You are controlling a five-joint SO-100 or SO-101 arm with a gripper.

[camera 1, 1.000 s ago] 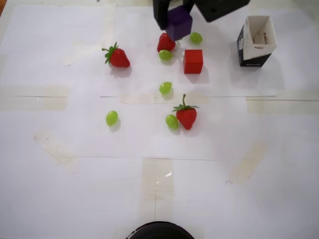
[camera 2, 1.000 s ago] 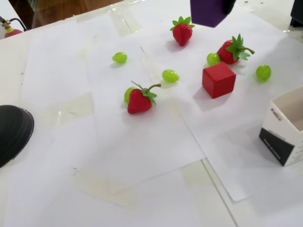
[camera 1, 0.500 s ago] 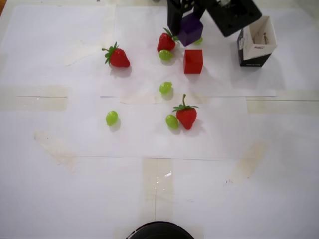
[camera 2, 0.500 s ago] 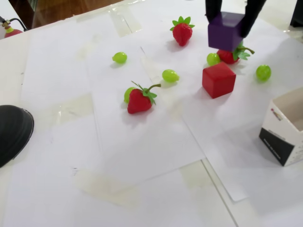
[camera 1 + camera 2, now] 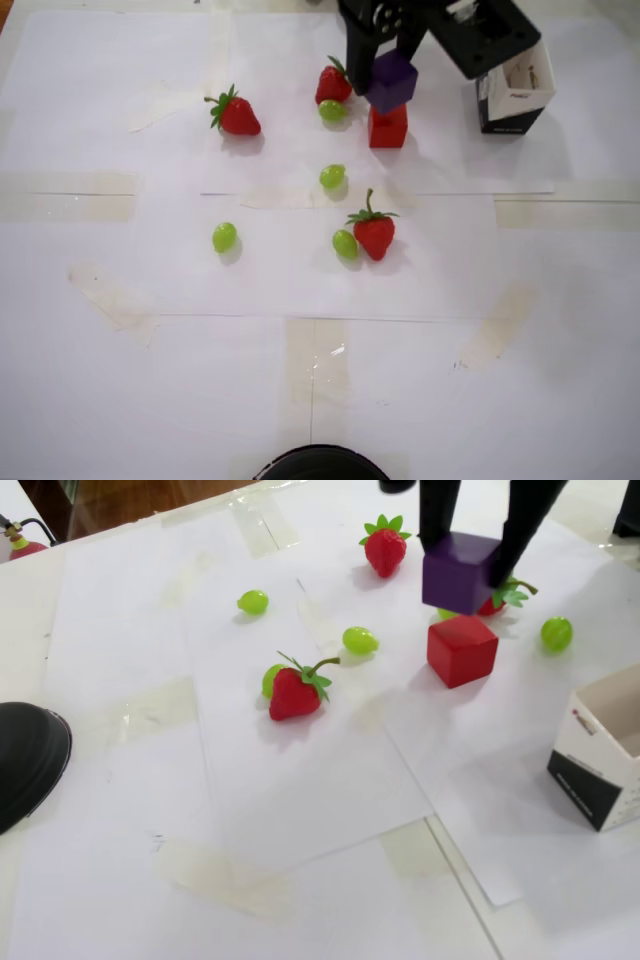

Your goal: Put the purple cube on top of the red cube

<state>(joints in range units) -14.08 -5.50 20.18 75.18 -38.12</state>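
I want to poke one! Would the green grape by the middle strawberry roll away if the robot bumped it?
Probably yes. The green grape looks round and smooth, so a bump would likely send it rolling. It touches the strawberry, which might stop it on that side. The paper under it looks flat, so nothing else would hold it.

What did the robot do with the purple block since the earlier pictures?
The gripper carried the purple cube down and across, from up beside the far strawberry to just above the red cube. Its jaws stay shut on the purple cube, which is not yet set down. The red cube, strawberries, grapes and the small box stayed put.
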